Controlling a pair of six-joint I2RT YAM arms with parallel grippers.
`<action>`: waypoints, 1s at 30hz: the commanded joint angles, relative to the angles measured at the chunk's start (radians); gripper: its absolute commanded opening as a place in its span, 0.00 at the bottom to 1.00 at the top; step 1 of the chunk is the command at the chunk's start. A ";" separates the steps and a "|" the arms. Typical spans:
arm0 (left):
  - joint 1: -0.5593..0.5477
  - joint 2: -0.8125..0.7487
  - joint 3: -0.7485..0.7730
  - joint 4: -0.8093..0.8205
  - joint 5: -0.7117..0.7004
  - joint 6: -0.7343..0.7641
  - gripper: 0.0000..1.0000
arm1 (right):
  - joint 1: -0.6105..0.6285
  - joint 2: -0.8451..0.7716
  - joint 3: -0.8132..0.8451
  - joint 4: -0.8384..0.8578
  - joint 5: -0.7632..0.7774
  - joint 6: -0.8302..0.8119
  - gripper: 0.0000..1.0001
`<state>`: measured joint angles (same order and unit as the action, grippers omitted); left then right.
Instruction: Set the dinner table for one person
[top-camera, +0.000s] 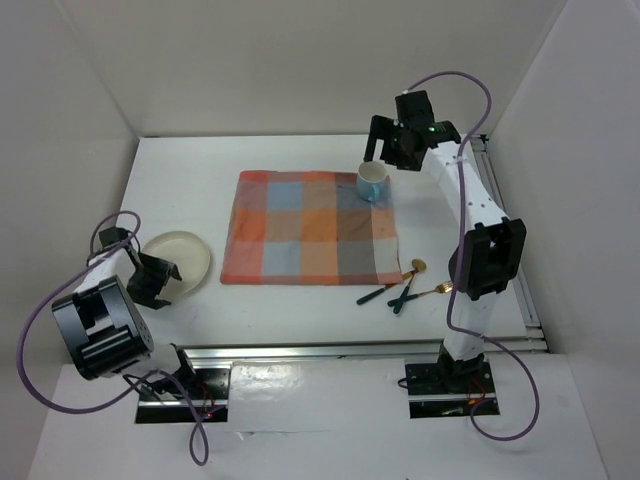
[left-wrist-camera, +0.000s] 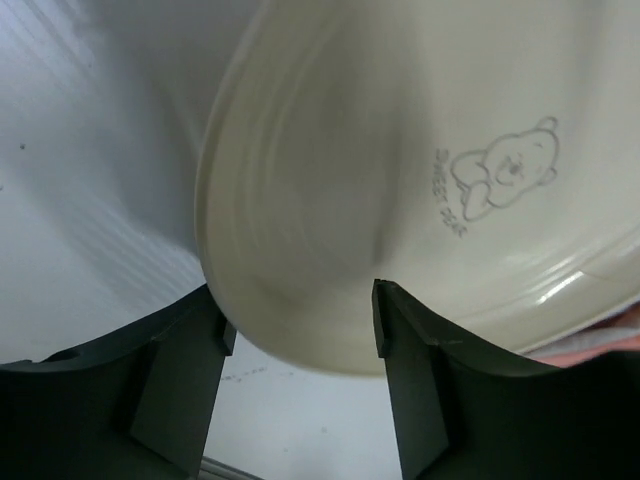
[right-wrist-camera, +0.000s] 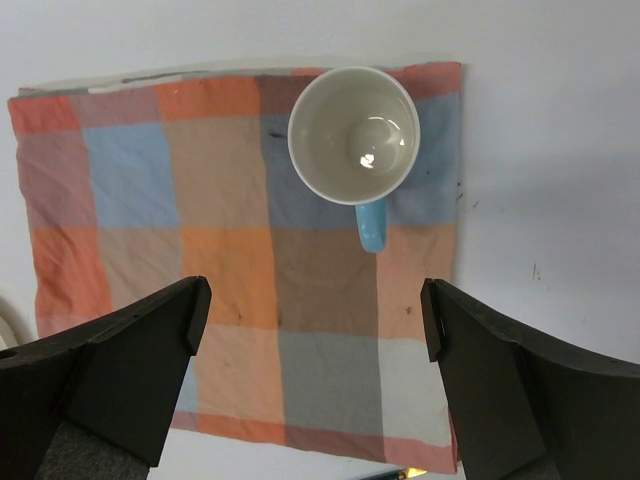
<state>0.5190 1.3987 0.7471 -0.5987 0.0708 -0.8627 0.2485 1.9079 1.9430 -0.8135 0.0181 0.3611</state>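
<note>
The step in hand looks like moving the cream plate (top-camera: 178, 258) onto the checked placemat (top-camera: 310, 230). The plate lies on the bare white dinner table (top-camera: 300, 320), just left of the mat and not on it.

The left gripper (top-camera: 160, 283) sits low at the plate's near edge. Its claw is spread, and the wrist view shows the rim between the two fingers with nothing pinched. To do this well, the fingers should probably bite the rim squarely, one above and one below. The plate should then lift level before travelling right, because a shallow rim may slip. It should land mid-mat, clear of the blue-handled mug (top-camera: 372, 182) on the far right corner.

The right gripper (top-camera: 385, 158) hangs above that mug, its claw wide apart and holding nothing. Gold-headed cutlery (top-camera: 405, 288) lies off the mat's near right corner.

Printed on the plate is a small bear drawing (left-wrist-camera: 505, 165). The lettering beside it seems to read "SWEET BEAR", though I am not certain.
</note>
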 joint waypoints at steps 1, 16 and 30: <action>0.015 0.048 -0.021 0.086 0.020 -0.041 0.70 | 0.008 -0.049 -0.010 0.031 0.009 -0.005 1.00; -0.020 -0.156 0.156 0.065 0.132 0.031 0.00 | -0.012 -0.109 -0.088 0.013 0.042 -0.024 1.00; -0.626 0.198 0.661 -0.012 0.144 0.165 0.00 | -0.072 -0.389 -0.555 0.042 0.098 0.096 1.00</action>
<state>-0.0093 1.4738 1.3735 -0.5697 0.1867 -0.7334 0.2089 1.6527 1.4380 -0.7959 0.0734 0.3992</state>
